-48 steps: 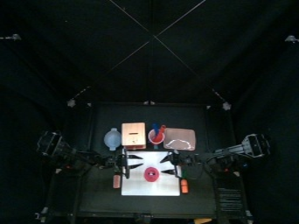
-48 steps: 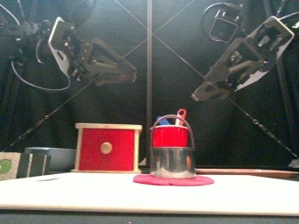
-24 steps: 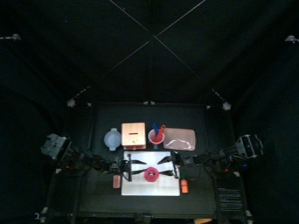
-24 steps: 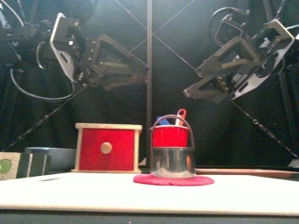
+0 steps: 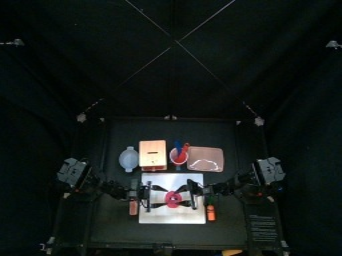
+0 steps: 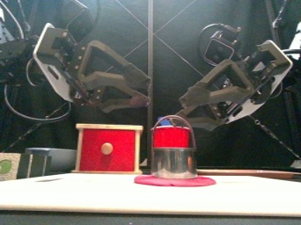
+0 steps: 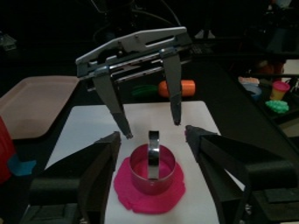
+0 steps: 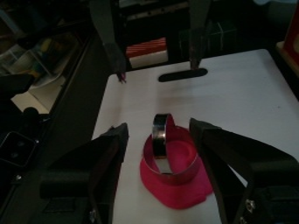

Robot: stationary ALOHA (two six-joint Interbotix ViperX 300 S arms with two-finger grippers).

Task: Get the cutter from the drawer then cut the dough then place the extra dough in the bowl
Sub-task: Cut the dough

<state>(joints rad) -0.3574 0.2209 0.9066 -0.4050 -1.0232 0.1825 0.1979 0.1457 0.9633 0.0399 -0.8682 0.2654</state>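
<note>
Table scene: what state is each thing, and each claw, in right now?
Pale wooden box with red drawer front: drawer shut.
Round metal cutter with wire handle: standing upright on the dough, ungripped.
Flat pink dough disc: lying on the white cutting board, under the cutter.
Blue-grey bowl: beside the box, no dough seen in it.
Left claw: open, empty, above the board.
Right claw: open, empty, above the board.

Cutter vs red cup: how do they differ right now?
The cutter is bare metal with a wire handle; the red cup is red and holds toy knives. The cutter stands on the dough on the white board, near the front; the red cup stands behind the board, between the wooden box and the pink tray. Both stand upright, ungripped.
</note>
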